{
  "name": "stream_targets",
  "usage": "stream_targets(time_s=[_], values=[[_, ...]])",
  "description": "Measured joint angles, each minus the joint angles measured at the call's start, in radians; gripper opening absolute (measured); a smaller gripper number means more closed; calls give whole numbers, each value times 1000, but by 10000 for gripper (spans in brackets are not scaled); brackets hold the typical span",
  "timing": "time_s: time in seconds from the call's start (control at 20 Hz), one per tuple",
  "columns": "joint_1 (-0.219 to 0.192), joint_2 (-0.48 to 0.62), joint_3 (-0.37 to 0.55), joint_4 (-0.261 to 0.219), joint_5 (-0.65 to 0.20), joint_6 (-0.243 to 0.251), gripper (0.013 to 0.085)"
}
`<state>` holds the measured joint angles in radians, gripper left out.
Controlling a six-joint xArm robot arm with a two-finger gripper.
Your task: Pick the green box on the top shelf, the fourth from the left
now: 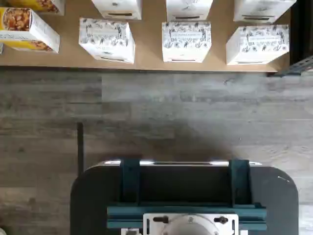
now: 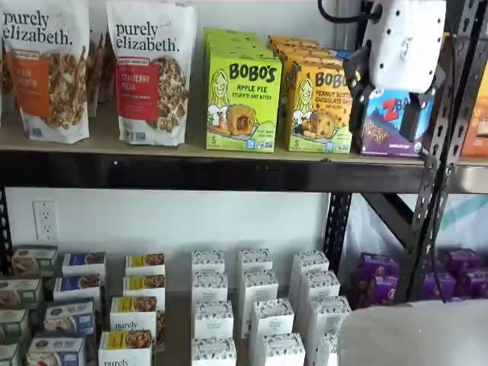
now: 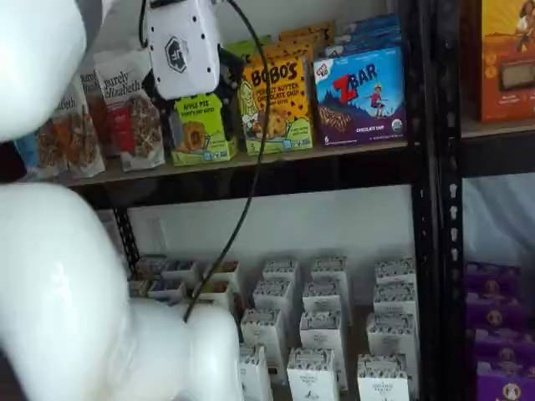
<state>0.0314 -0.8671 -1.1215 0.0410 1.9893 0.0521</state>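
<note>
Standing left of the gripper [image 2: 387, 103], the green box [image 2: 242, 107], apart.

The gripper [image 3: 194, 125] is showing a white body with small holes and a black six-sided mark; black fingers [image 2: 412, 118]; a black cable [image 3: 251, 159] is hanging beside it.
</note>
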Motion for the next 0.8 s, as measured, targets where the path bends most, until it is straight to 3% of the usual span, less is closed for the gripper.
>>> stream_targets(time_s=[0.15, 0.4, 0.8], values=[[-38, -41, 36, 41, -68, -23, 850], [-37, -44, 35, 44, -75, -23, 850], [44, -33, 37, 7, -100, 43, 850]])
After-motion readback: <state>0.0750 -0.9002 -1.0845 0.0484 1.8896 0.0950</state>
